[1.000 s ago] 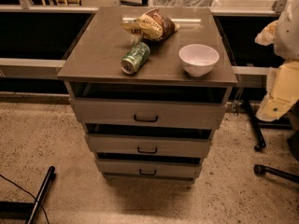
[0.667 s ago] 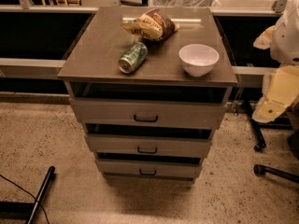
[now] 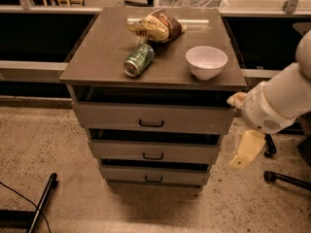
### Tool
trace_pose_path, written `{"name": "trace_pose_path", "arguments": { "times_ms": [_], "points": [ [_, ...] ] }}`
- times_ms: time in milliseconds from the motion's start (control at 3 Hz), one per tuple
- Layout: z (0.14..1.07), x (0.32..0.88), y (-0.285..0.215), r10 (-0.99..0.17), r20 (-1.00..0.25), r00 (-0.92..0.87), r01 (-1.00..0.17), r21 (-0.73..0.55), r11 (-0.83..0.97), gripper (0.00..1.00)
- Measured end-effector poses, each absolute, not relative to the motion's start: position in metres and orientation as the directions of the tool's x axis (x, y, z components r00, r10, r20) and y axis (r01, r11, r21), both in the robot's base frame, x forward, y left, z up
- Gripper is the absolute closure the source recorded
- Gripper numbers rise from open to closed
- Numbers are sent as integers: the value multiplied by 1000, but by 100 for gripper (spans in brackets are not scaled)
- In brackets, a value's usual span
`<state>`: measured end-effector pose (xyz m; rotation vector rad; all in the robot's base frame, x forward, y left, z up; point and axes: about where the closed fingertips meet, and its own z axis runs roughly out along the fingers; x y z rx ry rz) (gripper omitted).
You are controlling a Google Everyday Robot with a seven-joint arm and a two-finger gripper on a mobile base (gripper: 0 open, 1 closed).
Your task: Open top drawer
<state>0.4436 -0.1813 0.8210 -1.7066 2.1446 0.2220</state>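
Top drawer (image 3: 194, 119) sits directly under the cabinet top (image 3: 97, 57), its grey front facing the camera and level with the gripper (image 3: 247, 148), which hangs just off the front's right end. That gripper is open. The small dark loop handle (image 3: 151, 124) at the centre of the front is the place to take hold; it lies well to the gripper's left in the camera view. The drawer looks rigid and should slide straight out, probably with little weight, though a thin loop gives a shallow grip that could slip. A dark gap shows above the front, but nothing inside can be seen.

Up and left of the gripper, a white bowl (image 3: 206, 62) stands upright and looks empty. Farther left lie a green can (image 3: 139, 59) on its side and a crumpled snack bag (image 3: 155, 29); a sharp tug might roll the can.
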Motion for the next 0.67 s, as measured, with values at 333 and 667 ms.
{"name": "trace_pose_path", "arguments": {
  "times_ms": [333,667],
  "points": [
    [794,442,-172,-892,-448,-68,-982,-128,140,0],
    [794,442,-171,-898,-440,-17,-984,-151,92,0]
  ]
}}
